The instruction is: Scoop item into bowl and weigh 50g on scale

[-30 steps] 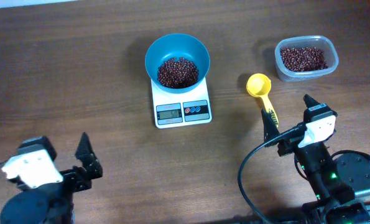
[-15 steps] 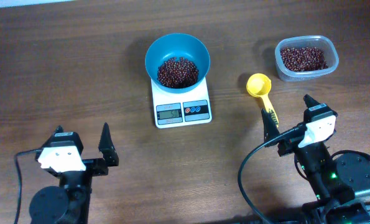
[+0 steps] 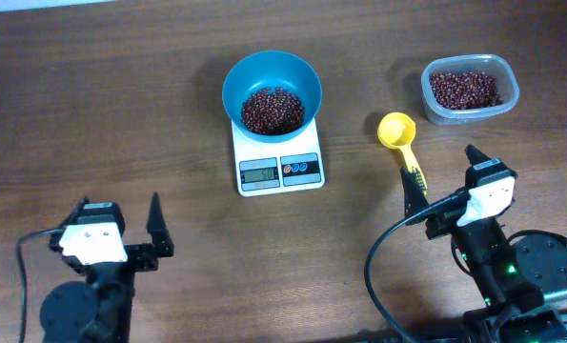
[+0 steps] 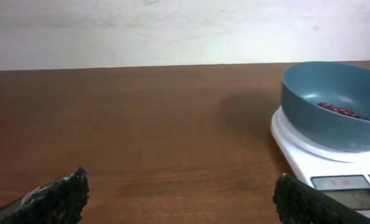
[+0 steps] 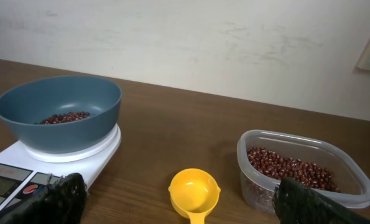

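The teal bowl [image 3: 235,81] stands on the white scale [image 3: 310,145] at the table's middle back, with a heap of red-brown beans [image 3: 271,110] in it. More beans [image 3: 464,89] fill a clear tub at the back right. My left gripper [image 3: 118,205] is open and empty near the front left, well short of the scale. In its wrist view the bowl [image 4: 334,124] and scale [image 4: 296,146] lie ahead to the right. My right gripper [image 3: 435,162] is open and empty too, its fingers above the table and just short of a yellow scoop [image 5: 194,191] lying on it.
The clear tub [image 3: 426,95] sits right of the scoop [image 3: 395,130], whose handle points toward my right gripper. Bare brown tabletop stretches across the left half. A pale wall stands behind the table's far edge.
My left arm has swung in from the far front-left corner toward the right and up the table, then eased slightly back left. The right arm, scoop, bowl and tub have stayed put.
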`<state>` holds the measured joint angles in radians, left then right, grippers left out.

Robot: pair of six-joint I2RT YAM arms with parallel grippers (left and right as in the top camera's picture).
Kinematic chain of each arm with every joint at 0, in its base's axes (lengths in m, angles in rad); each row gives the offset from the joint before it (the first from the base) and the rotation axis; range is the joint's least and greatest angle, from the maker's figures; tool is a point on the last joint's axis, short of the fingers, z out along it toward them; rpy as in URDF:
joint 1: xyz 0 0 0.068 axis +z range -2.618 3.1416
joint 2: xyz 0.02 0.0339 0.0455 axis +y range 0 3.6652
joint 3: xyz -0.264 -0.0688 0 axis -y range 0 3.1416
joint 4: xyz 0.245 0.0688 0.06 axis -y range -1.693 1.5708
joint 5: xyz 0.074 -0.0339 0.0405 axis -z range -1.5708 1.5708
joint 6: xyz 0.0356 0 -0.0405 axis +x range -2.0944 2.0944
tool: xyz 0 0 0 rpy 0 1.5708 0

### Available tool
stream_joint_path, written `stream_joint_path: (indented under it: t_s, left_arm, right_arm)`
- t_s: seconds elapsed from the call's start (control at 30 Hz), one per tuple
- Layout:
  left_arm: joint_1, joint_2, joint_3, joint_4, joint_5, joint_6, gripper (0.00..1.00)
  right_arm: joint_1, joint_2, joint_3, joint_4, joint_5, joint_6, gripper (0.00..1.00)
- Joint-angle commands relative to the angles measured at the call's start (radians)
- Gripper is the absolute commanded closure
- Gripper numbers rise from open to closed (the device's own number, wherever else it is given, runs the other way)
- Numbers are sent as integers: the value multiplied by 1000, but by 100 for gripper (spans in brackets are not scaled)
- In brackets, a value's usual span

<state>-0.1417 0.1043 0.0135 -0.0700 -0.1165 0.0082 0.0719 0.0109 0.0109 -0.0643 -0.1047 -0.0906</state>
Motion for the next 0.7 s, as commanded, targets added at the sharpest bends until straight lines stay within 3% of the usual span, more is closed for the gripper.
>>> stream_joint_path:
  t_s: [0.0,0.6,0.67]
  left_arm:
    - [33,-21,-5,-9,80,19,1]
    - [33,-26,-5,-12,120,15,1]
    - [34,-99,-5,14,121,15,1]
  right_arm:
    - [6,-7,-5,-6,5,-10,1]
    - [6,-7,-5,-6,5,-10,1]
    - [6,-7,-5,-6,5,-10,1]
